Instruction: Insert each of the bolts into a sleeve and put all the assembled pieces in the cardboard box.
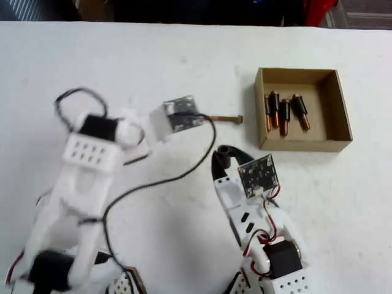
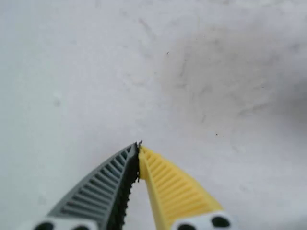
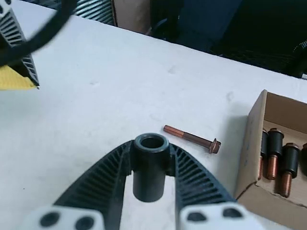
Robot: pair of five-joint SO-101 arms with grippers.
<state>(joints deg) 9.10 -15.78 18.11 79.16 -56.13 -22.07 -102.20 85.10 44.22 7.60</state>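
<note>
Looking down, four assembled pieces (image 1: 285, 113) lie in the box (image 1: 318, 92) at two o'clock; one bolt (image 1: 229, 119) lies on the surface (image 1: 153, 61) at its nine o'clock. Left fingers (image 2: 105, 187) are closed tip to tip, empty. Right fingers (image 3: 192, 184) clamp an upright sleeve (image 3: 150, 165); insertion and boxing remain.

Left tool (image 2: 138, 146) pinched closed, tips touching; right tool (image 3: 150, 147) clamped around a sleeve (image 3: 149, 175)
</note>
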